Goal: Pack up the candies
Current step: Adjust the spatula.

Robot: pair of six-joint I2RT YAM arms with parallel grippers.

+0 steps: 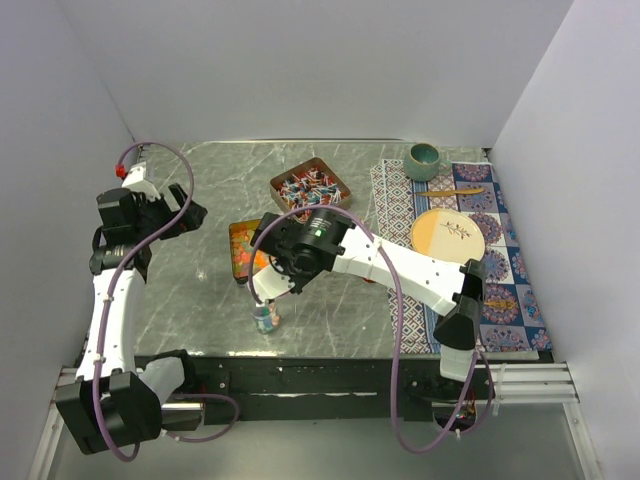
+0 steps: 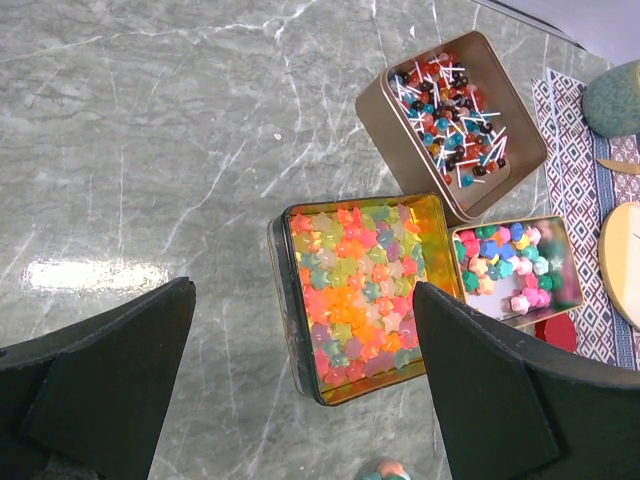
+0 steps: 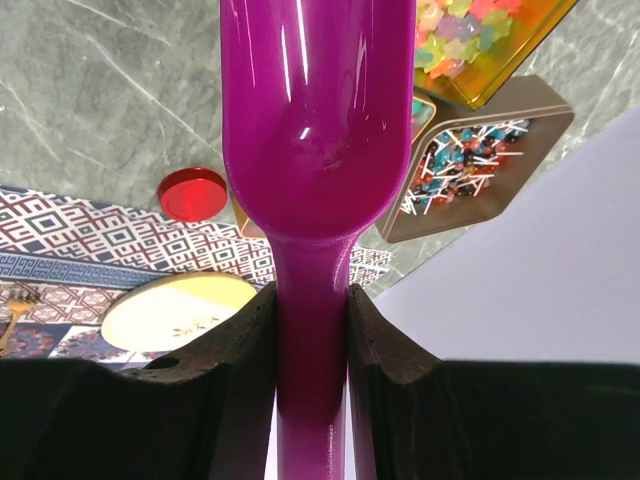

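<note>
The candies lie in three open tins. Star-shaped jelly bits fill the orange tin (image 2: pixel 360 295) (image 1: pixel 243 250). Small lollipops fill the brown tin (image 2: pixel 455 120) (image 1: pixel 310 185) (image 3: pixel 470 150). Pastel balls fill a small tin (image 2: pixel 515 265). A small jar (image 1: pixel 264 318) with a few candies stands in front of the tins; its top shows in the left wrist view (image 2: pixel 385 470). My right gripper (image 3: pixel 312 330) (image 1: pixel 278 268) is shut on the handle of the purple scoop (image 3: pixel 315 150), held above the jar. My left gripper (image 2: pixel 300 400) (image 1: pixel 190 215) is open and empty, left of the tins.
A red round lid (image 3: pixel 192 193) lies by the patterned mat (image 1: pixel 500 270). On the mat stand a plate (image 1: pixel 447 233), a teal mug (image 1: pixel 424 160) and a wooden utensil (image 1: pixel 455 191). White walls close in the left, back and right.
</note>
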